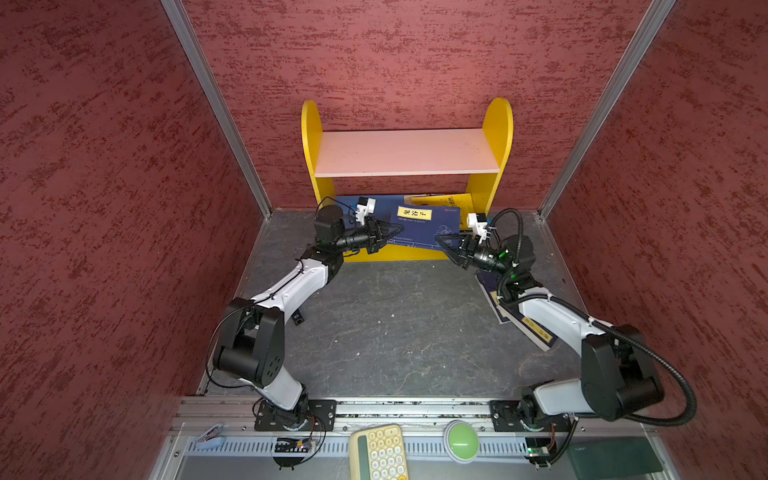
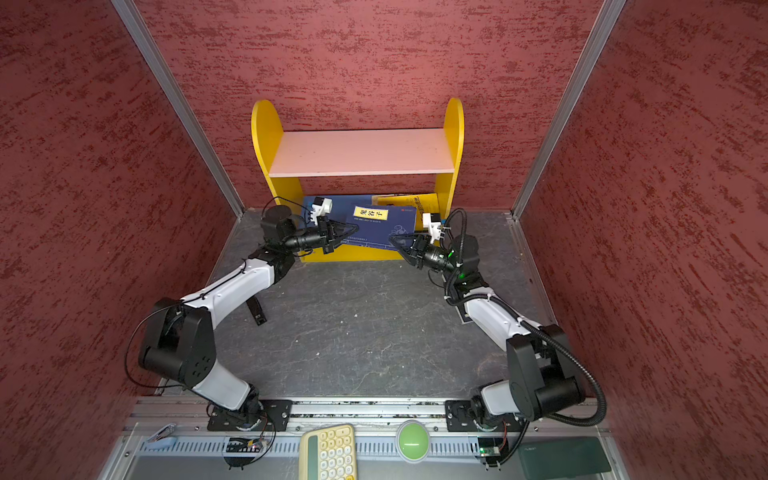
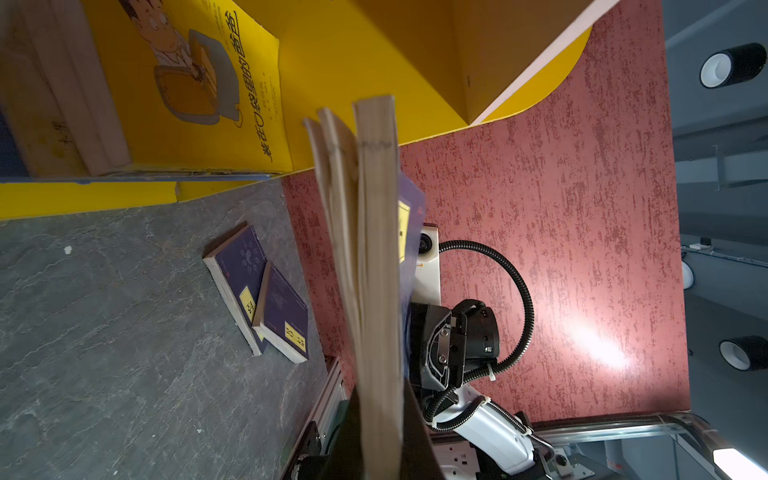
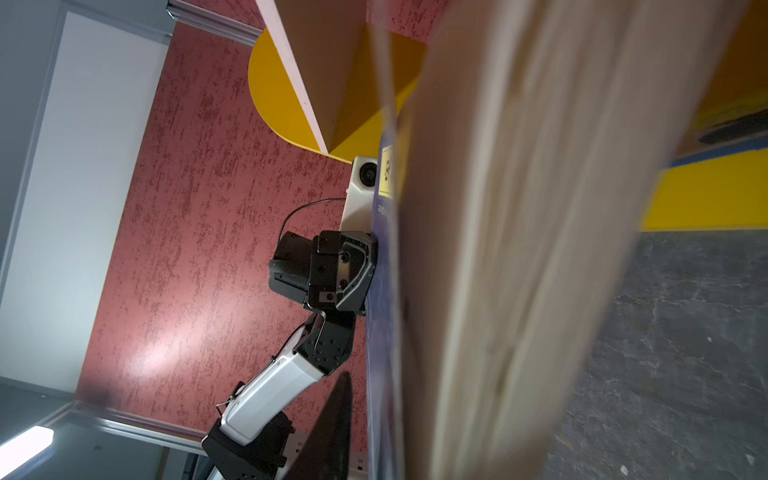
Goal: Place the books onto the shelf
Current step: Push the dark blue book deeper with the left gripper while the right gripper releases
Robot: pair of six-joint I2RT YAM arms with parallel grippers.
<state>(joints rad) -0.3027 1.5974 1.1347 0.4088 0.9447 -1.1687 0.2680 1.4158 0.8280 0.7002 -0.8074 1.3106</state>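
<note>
top pair: high, facing shelf [image 1: 407, 151] | wrists: close, sharing navy book [image 3: 376, 270]

My shelf [image 1: 497, 124] stands upright on yellow sides, its pink upper board [image 1: 406, 153] bare. A navy book [image 1: 426, 226] with a yellow label hangs tilted, cover up, just before the shelf's lower tier, its edge pinched in my left hand [image 1: 394, 232]. A yellow cartoon book [image 3: 137, 124] lies inside that tier. Two navy books [image 3: 282, 307] lie overlapped on the worktop [image 1: 395, 332], right of the shelf.
</note>
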